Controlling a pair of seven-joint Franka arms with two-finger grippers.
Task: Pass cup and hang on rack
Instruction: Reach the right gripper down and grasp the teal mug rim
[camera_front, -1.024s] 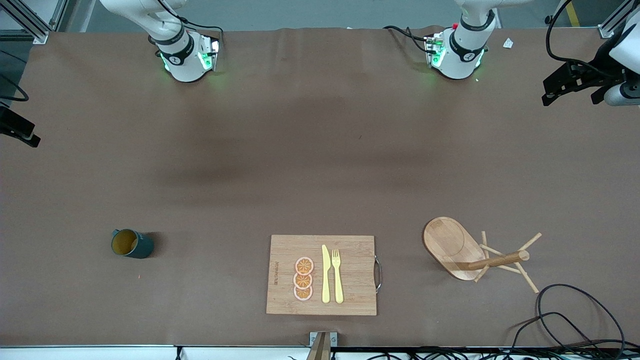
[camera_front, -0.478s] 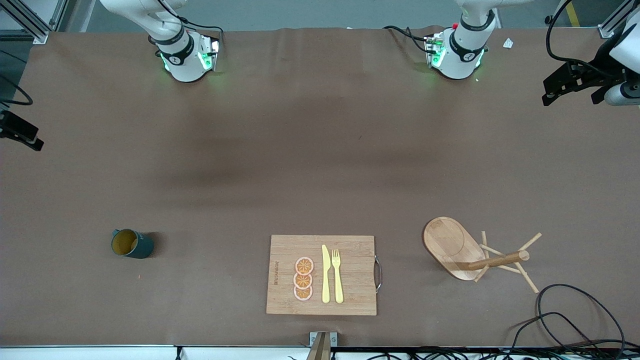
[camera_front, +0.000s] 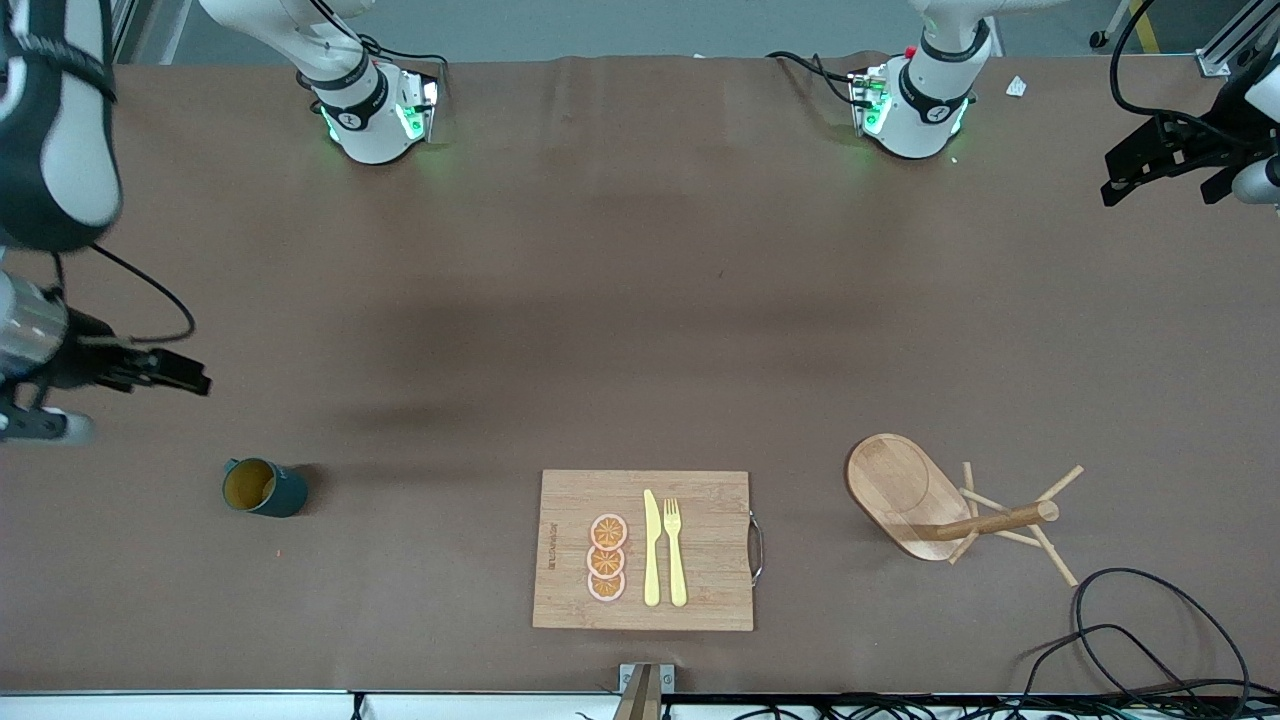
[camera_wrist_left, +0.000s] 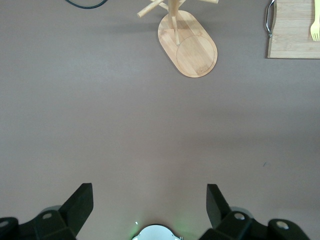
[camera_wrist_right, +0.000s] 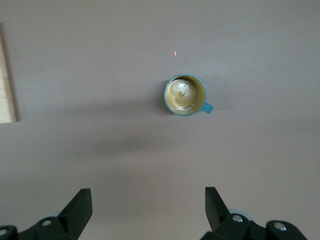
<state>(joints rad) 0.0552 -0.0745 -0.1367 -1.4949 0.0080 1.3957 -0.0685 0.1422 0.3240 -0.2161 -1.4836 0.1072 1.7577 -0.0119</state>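
The dark teal cup (camera_front: 262, 487) stands upright on the table toward the right arm's end, with its tan inside showing. It also shows in the right wrist view (camera_wrist_right: 185, 95). My right gripper (camera_front: 185, 380) is open and empty, up over the table beside the cup and apart from it; its jaws (camera_wrist_right: 147, 200) stand wide. The wooden rack (camera_front: 950, 505) stands toward the left arm's end and shows in the left wrist view (camera_wrist_left: 187, 42). My left gripper (camera_front: 1155, 175) is open and empty, high over the table's end and away from the rack; in its own view (camera_wrist_left: 150, 197) the jaws stand wide.
A wooden cutting board (camera_front: 640, 550) with a yellow knife, a fork and orange slices lies between cup and rack, near the front camera. Its edge shows in both wrist views (camera_wrist_left: 295, 30) (camera_wrist_right: 6, 75). Black cables (camera_front: 1130, 630) loop near the rack.
My right arm has swung in from the table's end, and its gripper now hangs over the table close to the cup. My left gripper has shifted slightly. Cup and rack have not moved.
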